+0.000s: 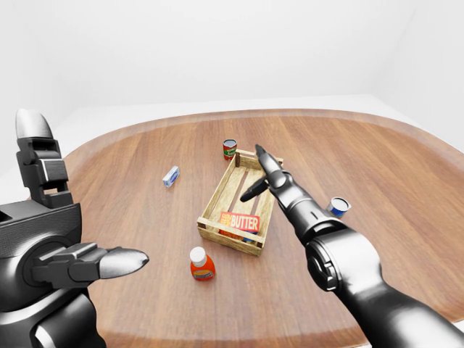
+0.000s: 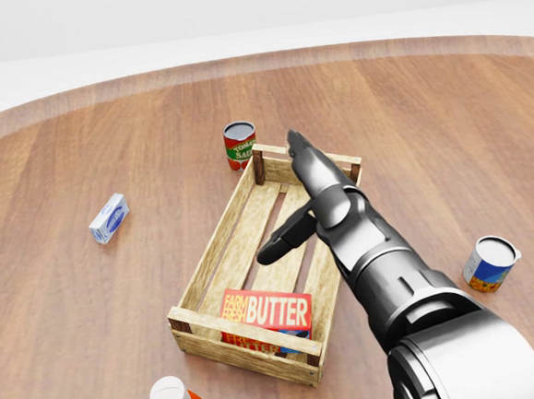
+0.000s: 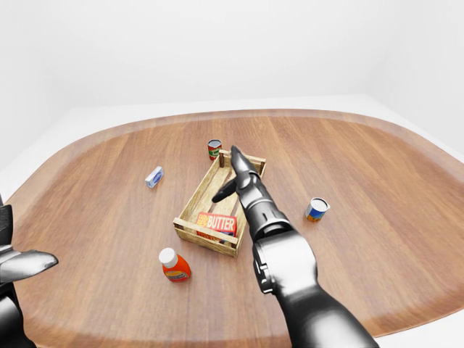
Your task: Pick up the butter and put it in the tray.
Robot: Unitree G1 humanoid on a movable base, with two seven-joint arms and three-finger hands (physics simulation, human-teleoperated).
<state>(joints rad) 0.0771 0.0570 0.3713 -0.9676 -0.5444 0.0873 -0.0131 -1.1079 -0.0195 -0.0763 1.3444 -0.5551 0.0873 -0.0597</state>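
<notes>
1 butter (image 2: 267, 316) in tray (image 2: 217, 248) | right hand (image 2: 312, 203) fingers spread above

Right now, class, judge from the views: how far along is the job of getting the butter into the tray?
Done: the butter box lies inside the wooden tray, at its near end in the head view. In hand: nothing; the right hand is open above the tray, fingers extended, clear of the box. The left hand is open too, off to the side. Left: seemingly only withdrawing the arm.

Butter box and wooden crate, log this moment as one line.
red butter box: lying in slatted wooden crate, near end | right hand: open, above crate | left hand: open, away
</notes>
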